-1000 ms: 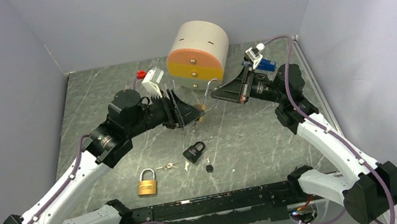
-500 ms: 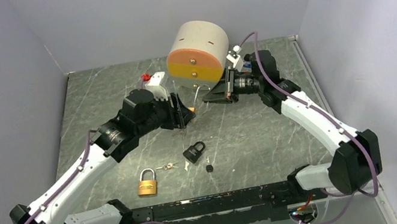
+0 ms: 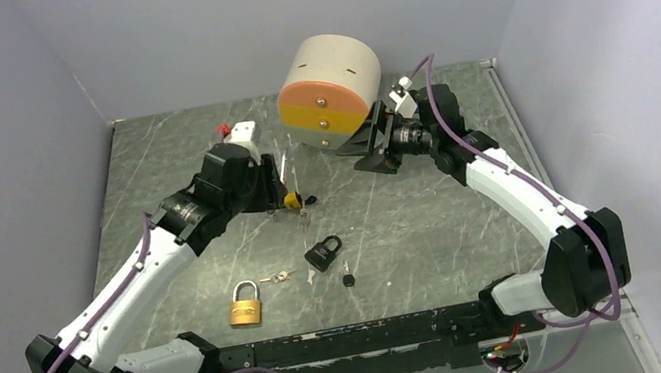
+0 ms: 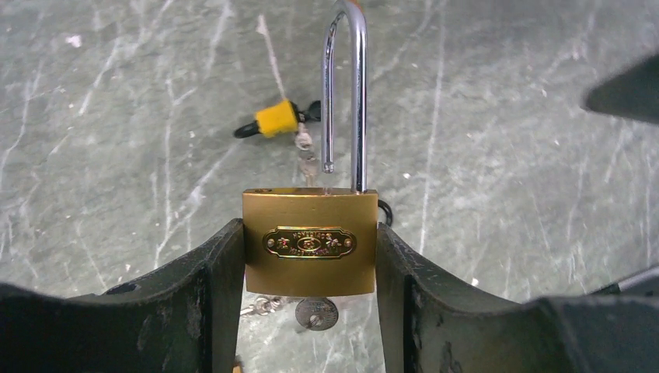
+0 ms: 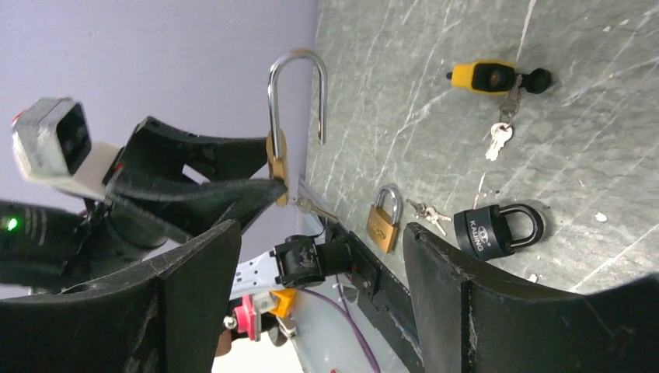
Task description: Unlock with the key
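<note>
My left gripper (image 4: 309, 233) is shut on a brass padlock (image 4: 309, 242), its jaws pressing on both sides of the body. The long steel shackle (image 4: 357, 93) stands open, with one leg lifted out of the body. A silver key (image 4: 316, 313) sits in the keyhole underneath, a key ring (image 4: 260, 305) hanging beside it. In the top view the left gripper (image 3: 280, 183) holds this shackle (image 3: 286, 166) level above the table, pointing to the back. My right gripper (image 3: 355, 142) is open and holds nothing. From the right wrist view (image 5: 320, 228) it faces the held padlock (image 5: 275, 159) from some way off.
A yellow padlock (image 3: 292, 200) with keys (image 3: 304, 215) lies under the left gripper. Nearer the bases lie a black padlock (image 3: 323, 252), a small brass padlock (image 3: 245, 307), loose keys (image 3: 279, 277) and a black-headed key (image 3: 349, 280). A round drawer unit (image 3: 330, 85) stands close behind the right gripper.
The right gripper has opened and come lower, still close to the drawer unit. The left arm has swung left with the padlock still in its jaws.
</note>
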Action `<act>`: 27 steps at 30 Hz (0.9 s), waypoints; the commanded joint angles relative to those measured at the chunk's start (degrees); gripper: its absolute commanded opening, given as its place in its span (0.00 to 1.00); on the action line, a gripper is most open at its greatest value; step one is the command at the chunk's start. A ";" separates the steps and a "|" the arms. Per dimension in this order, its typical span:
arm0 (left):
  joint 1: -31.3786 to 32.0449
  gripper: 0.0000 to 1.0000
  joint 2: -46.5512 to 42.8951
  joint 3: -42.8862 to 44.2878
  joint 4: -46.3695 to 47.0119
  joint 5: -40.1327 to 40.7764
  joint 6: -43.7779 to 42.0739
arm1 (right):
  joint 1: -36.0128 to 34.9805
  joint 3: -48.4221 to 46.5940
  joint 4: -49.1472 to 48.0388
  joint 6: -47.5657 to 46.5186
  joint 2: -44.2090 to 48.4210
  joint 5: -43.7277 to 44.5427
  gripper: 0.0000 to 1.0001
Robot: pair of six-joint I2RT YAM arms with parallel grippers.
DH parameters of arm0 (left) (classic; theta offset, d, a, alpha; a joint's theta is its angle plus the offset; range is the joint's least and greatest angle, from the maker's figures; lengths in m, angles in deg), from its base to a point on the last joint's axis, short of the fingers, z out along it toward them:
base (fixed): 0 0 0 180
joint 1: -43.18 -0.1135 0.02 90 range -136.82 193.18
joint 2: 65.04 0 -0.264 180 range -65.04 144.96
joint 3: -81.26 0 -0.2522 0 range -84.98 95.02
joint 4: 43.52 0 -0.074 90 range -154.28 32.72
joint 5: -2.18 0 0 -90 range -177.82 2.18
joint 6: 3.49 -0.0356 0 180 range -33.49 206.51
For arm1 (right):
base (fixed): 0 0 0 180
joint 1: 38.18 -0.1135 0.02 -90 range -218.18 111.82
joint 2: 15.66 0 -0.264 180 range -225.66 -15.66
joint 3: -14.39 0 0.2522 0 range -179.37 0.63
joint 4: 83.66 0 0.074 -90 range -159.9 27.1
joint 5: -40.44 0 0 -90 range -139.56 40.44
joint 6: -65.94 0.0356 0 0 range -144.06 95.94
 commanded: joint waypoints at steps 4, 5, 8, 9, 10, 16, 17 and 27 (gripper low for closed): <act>-11.12 0.03 5.00 -1.90 6.18 -8.42 -0.58 | -0.17 5.10 -3.21 2.97 5.56 4.93 0.79; -12.61 0.03 6.15 -2.14 6.62 -9.22 -0.59 | -0.14 5.01 -2.67 2.36 5.52 4.82 0.79; -18.50 0.02 9.93 -3.41 9.74 -15.79 -0.88 | -0.06 3.69 0.31 0.04 4.44 4.65 0.78; -20.47 0.03 11.49 -3.36 10.50 -17.98 -0.57 | -0.01 3.12 1.12 -0.39 4.04 4.34 0.77; -22.29 0.03 13.30 -2.95 10.88 -20.43 -0.23 | 0.04 2.65 1.52 -0.87 3.60 3.75 0.77; -28.68 0.02 24.82 1.98 9.63 -28.32 -2.89 | 0.14 2.58 1.99 -2.74 2.86 2.74 0.76; -29.91 0.03 26.31 2.23 9.88 -29.90 -3.43 | 0.15 2.83 1.68 -2.71 2.90 2.50 0.76; -35.27 0.03 32.72 3.51 7.63 -13.95 -7.41 | 0.39 5.67 4.55 -8.89 1.38 6.85 0.74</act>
